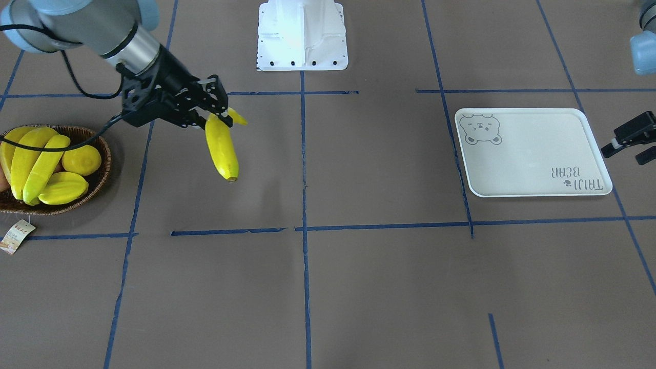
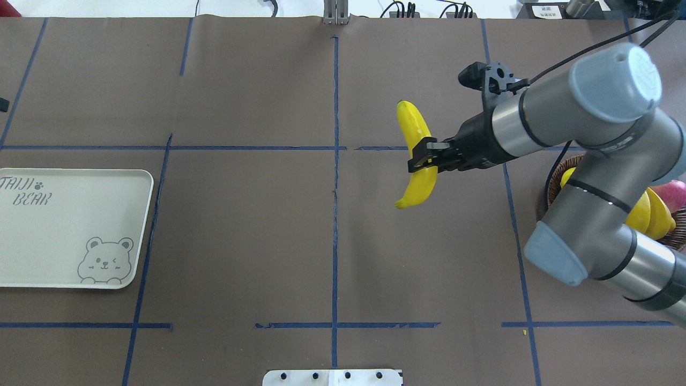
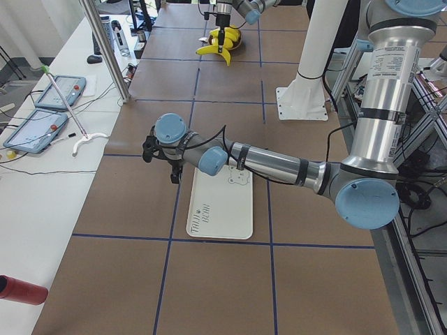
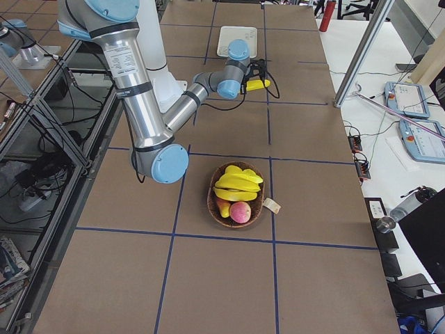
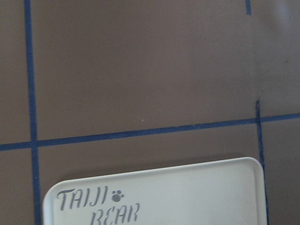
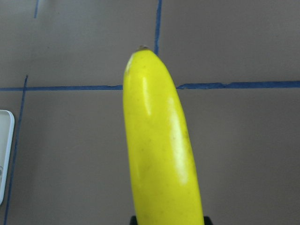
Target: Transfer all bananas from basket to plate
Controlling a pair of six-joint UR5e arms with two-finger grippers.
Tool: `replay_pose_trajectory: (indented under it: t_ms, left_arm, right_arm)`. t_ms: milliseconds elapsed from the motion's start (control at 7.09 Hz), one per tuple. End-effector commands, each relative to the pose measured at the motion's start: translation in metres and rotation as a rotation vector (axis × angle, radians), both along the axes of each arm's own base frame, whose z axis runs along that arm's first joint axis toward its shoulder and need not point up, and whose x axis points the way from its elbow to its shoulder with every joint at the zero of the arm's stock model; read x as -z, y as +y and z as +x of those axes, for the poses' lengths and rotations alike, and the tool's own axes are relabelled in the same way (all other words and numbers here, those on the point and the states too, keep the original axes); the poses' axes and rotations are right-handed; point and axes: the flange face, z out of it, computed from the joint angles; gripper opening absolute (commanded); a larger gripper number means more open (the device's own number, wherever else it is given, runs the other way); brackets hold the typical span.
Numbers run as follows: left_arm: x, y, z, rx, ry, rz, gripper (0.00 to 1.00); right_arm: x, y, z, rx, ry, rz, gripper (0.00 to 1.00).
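Right gripper clamps a banana crosswise at mid-length; plate lies well to its left, near the open, empty left gripper.

- Robotics laboratory: two grey-and-blue jointed arms, the left arm and the right arm, rise beside a white pedestal.
- Desk covered in brown sheeting, gridded with blue tape lines.
- Adjoining white bench carries teach pendants and cables; an aluminium post stands alongside.
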Motion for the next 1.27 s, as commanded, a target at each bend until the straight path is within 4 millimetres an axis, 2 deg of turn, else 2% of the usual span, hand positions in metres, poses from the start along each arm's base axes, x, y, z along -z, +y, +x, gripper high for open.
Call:
replay_pose_trajectory:
  t_ms: [0, 282, 423, 564, 705, 846, 1128]
  left_arm:
    - [0.063, 0.002, 0.072, 0.029, 0.150, -0.042, 0.99]
    - [0.141, -0.003, 0.140, 0.050, 0.231, -0.098, 0.99]
    - [0.189, 0.009, 0.199, 0.085, 0.288, -0.141, 0.99]
    - [0.232, 0.016, 0.237, 0.148, 0.368, -0.211, 0.99]
    - [0.264, 0.023, 0.256, 0.186, 0.446, -0.257, 0.99]
    - [0.287, 0.031, 0.261, 0.196, 0.536, -0.292, 0.99]
    - [0.314, 0.060, 0.305, 0.130, 0.572, -0.305, 0.99]
  right_arm:
    - [0.039, 0.048, -0.045, -0.047, -0.050, 0.022, 0.02]
    - [0.073, 0.079, -0.083, -0.055, -0.084, 0.054, 0.03]
    - [0.078, 0.087, -0.092, -0.082, -0.090, 0.054, 0.03]
    - [0.078, 0.089, -0.094, -0.085, -0.090, 0.051, 0.03]
    - [0.078, 0.088, -0.094, -0.086, -0.091, 0.050, 0.03]
    - [0.079, 0.088, -0.094, -0.087, -0.092, 0.050, 0.03]
    - [0.090, 0.085, -0.100, -0.088, -0.102, 0.056, 0.03]
